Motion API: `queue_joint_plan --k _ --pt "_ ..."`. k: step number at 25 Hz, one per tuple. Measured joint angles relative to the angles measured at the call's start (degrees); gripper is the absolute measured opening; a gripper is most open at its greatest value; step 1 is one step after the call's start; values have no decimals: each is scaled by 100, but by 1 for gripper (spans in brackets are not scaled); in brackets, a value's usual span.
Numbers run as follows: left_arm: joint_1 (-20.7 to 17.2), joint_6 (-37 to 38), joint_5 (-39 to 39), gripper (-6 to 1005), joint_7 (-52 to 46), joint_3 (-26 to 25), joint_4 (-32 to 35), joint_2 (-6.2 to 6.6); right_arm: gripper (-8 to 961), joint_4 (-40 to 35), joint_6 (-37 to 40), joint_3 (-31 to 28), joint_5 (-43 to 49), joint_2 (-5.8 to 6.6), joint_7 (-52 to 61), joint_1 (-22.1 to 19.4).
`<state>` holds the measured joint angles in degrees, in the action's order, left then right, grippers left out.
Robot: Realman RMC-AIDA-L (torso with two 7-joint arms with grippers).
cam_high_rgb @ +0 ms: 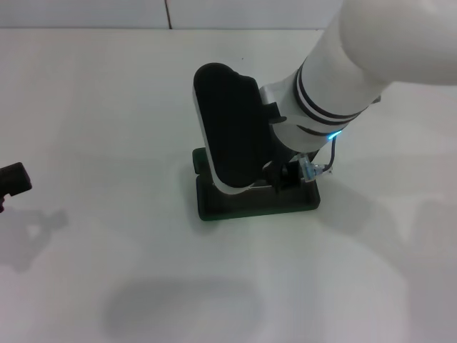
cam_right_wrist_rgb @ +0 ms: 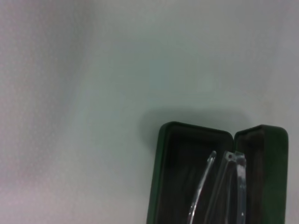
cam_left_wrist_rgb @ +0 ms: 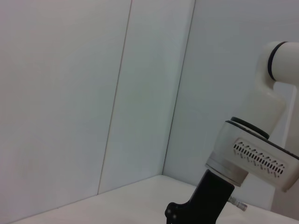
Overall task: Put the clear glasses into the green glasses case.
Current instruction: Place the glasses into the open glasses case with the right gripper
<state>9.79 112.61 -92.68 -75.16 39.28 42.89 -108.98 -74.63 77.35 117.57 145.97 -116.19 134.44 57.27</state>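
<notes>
The green glasses case point(cam_high_rgb: 243, 207) lies open at the table's middle, and the right arm's black wrist housing hides much of it. My right gripper point(cam_high_rgb: 289, 175) hangs just over the case's right end, shut on the clear glasses point(cam_high_rgb: 311, 170). The right wrist view looks down at the open green glasses case point(cam_right_wrist_rgb: 161, 186) with its dark lining. There the clear glasses point(cam_right_wrist_rgb: 233, 158) reach over the opening, thin arms pointing inward. My left gripper point(cam_high_rgb: 14, 179) is parked at the far left edge of the table.
The white table point(cam_high_rgb: 107, 107) runs on to the left, in front of and behind the case. A white wall point(cam_left_wrist_rgb: 70, 93) stands behind the table. The right arm point(cam_high_rgb: 371, 57) comes in from the upper right over the case.
</notes>
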Motion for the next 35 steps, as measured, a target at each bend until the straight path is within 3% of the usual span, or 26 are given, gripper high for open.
queue_joint_plan --k 20,35 --pt "-4 -53 -44 51 212 0 -103 -96 109 260 -375 302 167 0 6 47" --pt "-3 -73 -113 52 358 0 -235 -96 109 294 -387 351 68 0 11 78"
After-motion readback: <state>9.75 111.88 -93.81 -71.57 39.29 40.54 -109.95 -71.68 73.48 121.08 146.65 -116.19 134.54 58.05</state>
